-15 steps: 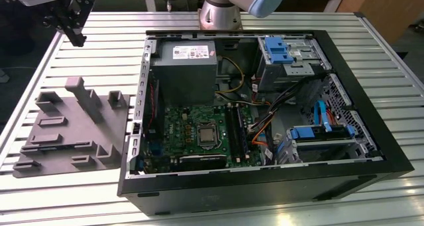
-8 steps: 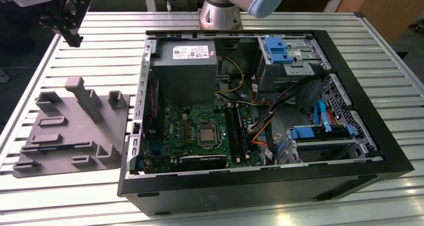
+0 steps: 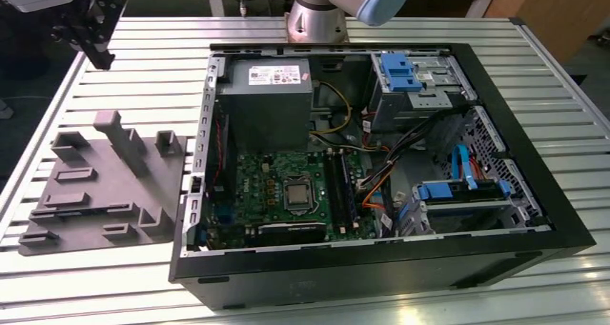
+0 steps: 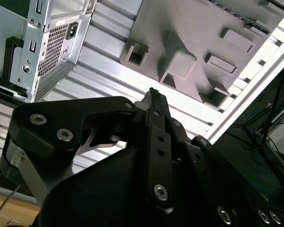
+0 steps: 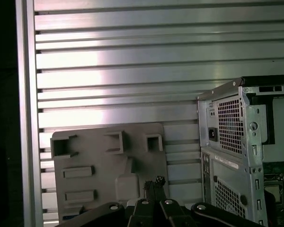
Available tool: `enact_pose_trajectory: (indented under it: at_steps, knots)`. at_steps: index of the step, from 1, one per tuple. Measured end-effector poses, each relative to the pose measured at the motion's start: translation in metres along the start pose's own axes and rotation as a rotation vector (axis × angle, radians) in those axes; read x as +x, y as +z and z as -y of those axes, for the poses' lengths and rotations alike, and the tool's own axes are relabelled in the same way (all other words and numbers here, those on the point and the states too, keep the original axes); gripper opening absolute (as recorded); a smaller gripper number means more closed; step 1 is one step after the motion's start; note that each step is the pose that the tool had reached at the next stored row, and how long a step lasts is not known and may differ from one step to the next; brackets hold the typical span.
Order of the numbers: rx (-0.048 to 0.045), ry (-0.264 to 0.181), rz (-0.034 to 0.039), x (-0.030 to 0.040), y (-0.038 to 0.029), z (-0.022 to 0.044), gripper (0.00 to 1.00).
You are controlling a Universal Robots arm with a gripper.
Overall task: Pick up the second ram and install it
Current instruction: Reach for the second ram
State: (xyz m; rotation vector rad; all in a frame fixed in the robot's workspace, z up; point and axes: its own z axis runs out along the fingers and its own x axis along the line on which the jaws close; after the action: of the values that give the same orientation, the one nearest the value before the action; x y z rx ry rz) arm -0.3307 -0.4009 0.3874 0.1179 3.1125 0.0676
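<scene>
My gripper (image 3: 98,57) hangs above the slatted table at the exterior view's far left, beyond the grey fixture plate (image 3: 105,189) and well clear of the open computer case (image 3: 381,268). In both wrist views the gripper (image 4: 153,93) (image 5: 154,182) is shut, its fingertips pressed together with nothing between them. The second ram is in view as a long thin dark stick, standing in the fixture's holders. On the motherboard (image 3: 276,182) long dark strips stand in the memory slot area (image 3: 338,186); I cannot tell what fills them.
The case lies on its side with the power supply (image 3: 267,100), blue drive brackets (image 3: 401,71) and orange and blue cables (image 3: 376,196) inside. The fixture plate has raised posts (image 3: 119,132). The table's edge rail (image 5: 26,118) runs close beside the gripper.
</scene>
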Motion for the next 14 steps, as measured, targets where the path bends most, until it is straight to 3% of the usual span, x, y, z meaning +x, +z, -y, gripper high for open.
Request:
enact_pose_trajectory:
  at_steps: [14]
  knots:
    - [0.0,0.0,0.0,0.0035,0.0017,0.0078,0.11]
